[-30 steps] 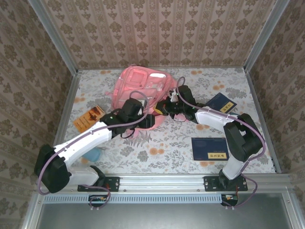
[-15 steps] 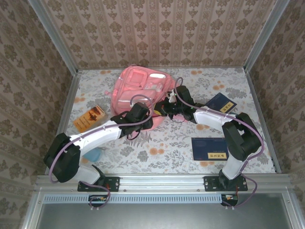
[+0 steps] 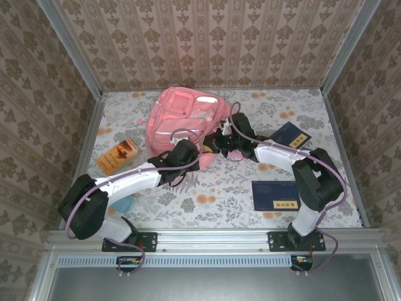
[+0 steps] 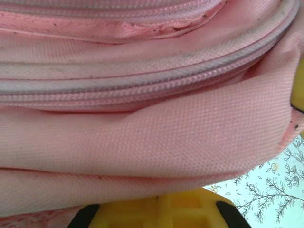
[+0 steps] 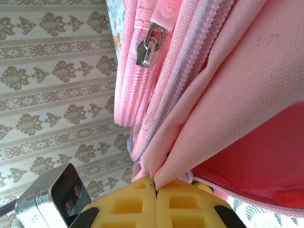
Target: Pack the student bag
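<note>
Snugly within right end effector [image 5: 156, 184]: bag [image 5: 223, 95]

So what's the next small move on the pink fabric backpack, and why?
Probably ease the grippers apart to spread the opening: the right gripper pinches the pink fabric backpack at an edge beside red lining; the left gripper is shut on its fabric.

Beige wallpaper [image 3: 213, 37] with a brown damask motif in vertical bands covers 3 walls, at 9, 12 and 3 o'clock of the table. 2 slanting silver aluminium posts [image 3: 70, 47] stand in the far corners, at 11 and 1 o'clock. The tabletop wears a white floral cloth [image 3: 213, 188] printed with grey leaf sprigs and orange blossoms. A silver aluminium rail [image 3: 213, 237] runs along the 6 o'clock edge, with a plain grey panel [image 3: 213, 279] on its near side. The light is soft and even, and shadows are faint.
</note>
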`<state>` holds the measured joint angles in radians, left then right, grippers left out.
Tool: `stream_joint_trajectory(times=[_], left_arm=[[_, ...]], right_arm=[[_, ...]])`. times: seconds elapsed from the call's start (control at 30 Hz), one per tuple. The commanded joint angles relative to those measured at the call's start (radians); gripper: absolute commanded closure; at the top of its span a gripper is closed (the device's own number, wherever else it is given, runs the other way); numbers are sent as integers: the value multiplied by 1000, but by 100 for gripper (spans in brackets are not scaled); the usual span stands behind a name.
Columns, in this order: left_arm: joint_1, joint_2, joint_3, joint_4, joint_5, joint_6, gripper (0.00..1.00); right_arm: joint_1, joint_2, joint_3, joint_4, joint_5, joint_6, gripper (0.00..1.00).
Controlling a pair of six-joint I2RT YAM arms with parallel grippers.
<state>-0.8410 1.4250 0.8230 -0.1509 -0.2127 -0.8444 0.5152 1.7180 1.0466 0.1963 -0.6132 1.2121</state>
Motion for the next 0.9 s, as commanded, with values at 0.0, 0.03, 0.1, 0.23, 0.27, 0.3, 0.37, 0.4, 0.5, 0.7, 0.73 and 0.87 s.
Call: stream_joint_trajectory(times=[0.0,0.03,0.1,0.23,0.27,0.3,0.37,0.4,0.5,0.7,0.73,0.87], left_arm=[[-4,-23,-26,1,-62,8,96],[-4,-23,-27,5,-61,11,95],[-3,-22,-33,17,-57,18,87],[-4,-7,-25,23,-58,33,83],[-2,-2,-21,25,-59,37,83],[-2,3,-20,27,-61,40,84],[-2,8,-18,29,-69,41,88],[-3,9,-19,28,-75,42,91],[-4,-2,-25,24,-98,48,98],[-5,-73,-49,-61,-189,55,100],[-6,-85,-56,-81,-204,59,100],[-1,-140,-90,-123,-241,67,100]], right_arm=[[6,-5,45,31,-20,4,100],[6,-3,47,31,-20,5,100],[6,-3,46,32,-23,7,100],[6,-6,43,33,-25,10,100],[6,-6,42,33,-25,12,100],[7,-8,40,34,-25,11,100],[6,-13,35,32,-25,12,100],[7,-15,33,32,-24,13,100],[7,-24,19,24,-10,10,100],[-12,-68,-14,-74,82,-63,100],[-19,-80,-25,-86,96,-74,100],[-55,-122,-53,-163,142,-134,100]])
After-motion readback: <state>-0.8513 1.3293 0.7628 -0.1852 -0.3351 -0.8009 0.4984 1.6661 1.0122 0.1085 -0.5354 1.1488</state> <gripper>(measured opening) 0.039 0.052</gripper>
